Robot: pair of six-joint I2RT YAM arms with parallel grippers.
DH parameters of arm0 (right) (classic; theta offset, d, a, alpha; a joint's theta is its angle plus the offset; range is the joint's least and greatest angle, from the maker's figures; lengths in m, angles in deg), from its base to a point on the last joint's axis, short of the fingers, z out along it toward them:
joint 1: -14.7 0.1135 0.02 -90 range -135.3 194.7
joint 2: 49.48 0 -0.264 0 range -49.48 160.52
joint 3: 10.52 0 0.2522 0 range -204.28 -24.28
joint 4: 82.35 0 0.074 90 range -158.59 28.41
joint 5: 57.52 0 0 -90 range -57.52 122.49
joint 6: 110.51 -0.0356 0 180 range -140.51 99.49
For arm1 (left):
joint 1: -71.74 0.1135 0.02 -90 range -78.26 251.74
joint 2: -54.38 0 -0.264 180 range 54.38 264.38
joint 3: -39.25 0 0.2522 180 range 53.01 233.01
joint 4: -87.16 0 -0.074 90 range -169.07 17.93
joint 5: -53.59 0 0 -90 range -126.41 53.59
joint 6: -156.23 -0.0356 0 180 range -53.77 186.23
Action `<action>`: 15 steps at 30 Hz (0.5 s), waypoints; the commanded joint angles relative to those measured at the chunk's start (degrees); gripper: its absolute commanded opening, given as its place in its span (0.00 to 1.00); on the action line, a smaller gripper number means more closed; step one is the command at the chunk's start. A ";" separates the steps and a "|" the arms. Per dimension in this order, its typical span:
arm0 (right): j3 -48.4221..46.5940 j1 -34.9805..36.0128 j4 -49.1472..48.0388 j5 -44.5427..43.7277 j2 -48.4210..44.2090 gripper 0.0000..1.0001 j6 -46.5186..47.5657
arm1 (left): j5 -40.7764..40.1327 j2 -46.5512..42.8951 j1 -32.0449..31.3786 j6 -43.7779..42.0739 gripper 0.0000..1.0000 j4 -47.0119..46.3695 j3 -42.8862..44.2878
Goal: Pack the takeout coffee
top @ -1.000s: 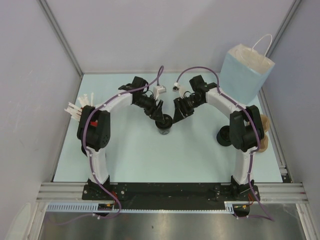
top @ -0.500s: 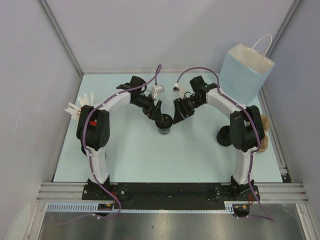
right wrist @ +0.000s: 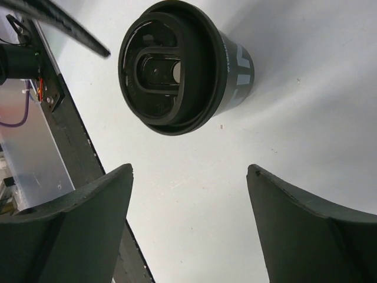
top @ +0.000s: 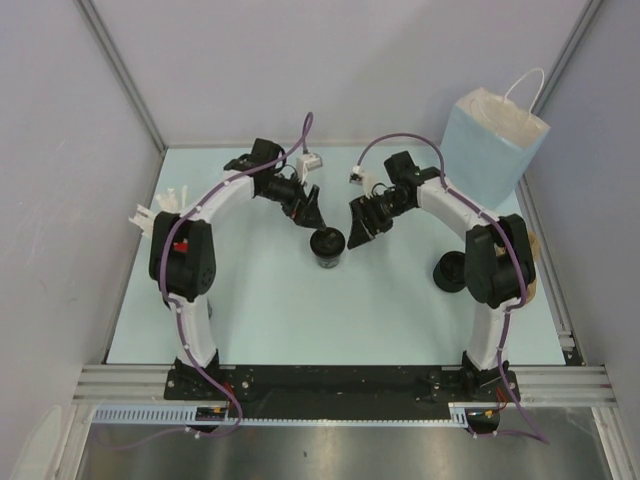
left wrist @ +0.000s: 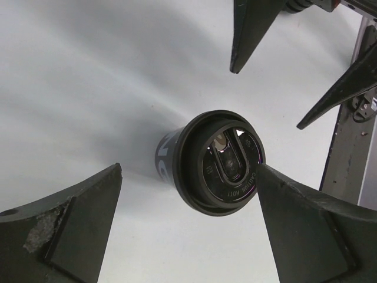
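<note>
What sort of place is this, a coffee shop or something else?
Probably a robot test booth, not a shop: a left arm and right arm bolted to a table, bare panels around it, and a cup and bag as props.

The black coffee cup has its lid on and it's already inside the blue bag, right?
No. The cup has its lid on, but it is not inside the blue bag. It stands out on the table, apart from the bag at the far right corner. The top view shows this.
</note>
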 commanded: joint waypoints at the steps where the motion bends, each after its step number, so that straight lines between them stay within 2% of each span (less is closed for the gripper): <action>1: 0.33 -1.01 -0.81 0.19 -5.26 0.84 1.67 | -2.13 -6.43 1.91 0.54 1.00 -1.59 3.47; 4: 0.24 -1.80 -0.81 0.02 -6.23 0.88 1.76 | -6.43 -11.61 2.27 0.54 0.99 -3.78 2.24; 6: 0.42 -2.33 -1.07 -0.16 -7.37 0.97 1.76 | -8.55 -14.25 2.53 1.42 0.99 -5.37 0.14; 8: 0.86 -2.77 -1.77 -0.25 -8.86 0.99 1.67 | -10.99 -18.12 2.62 1.68 0.99 -6.78 -1.53; 15: 0.68 -4.26 -2.74 -2.26 -13.60 1.00 1.32 | -20.84 -27.61 2.62 1.60 0.99 -9.68 -7.42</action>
